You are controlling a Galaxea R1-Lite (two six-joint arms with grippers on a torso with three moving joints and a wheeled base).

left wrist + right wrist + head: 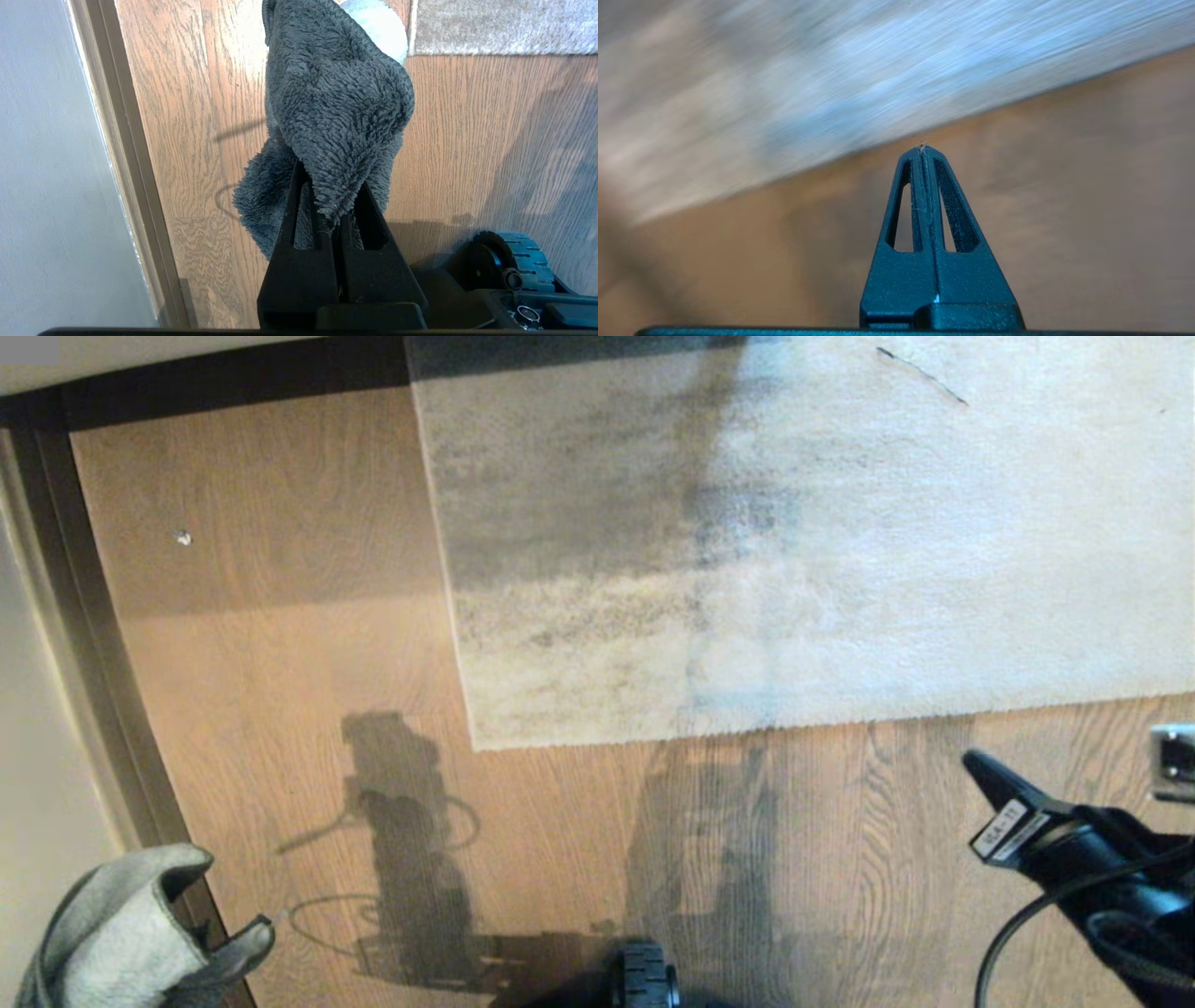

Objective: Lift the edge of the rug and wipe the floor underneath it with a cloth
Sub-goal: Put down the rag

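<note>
The task looks barely begun. The rug edge (747, 733) lies flat on the floor (280, 709) along its whole near border, and its near-left corner is down too, so nothing is lifted and no floor beneath it is exposed for wiping. The one preparation in place is the cloth (336, 107): the left tool (334, 212) has its fingers pressed together on a fold of it, and it hangs bunched above bare floor beside the skirting (103, 644), well apart from the rug's corner. The right tool (924, 151) is empty with its fingers shut tight; it hovers over bare floor just short of the near edge, toward the rug's right part, not touching it. What is left, by my reading, is everything that matters: spreading those fingers, catching the edge, raising it, bringing the cloth across and wiping. Little stands in the way. A small pale speck (183, 537) lies on the floor left of the rug, and the robot's wheel (646, 975) sits near the picture's bottom, clear of the edge.
</note>
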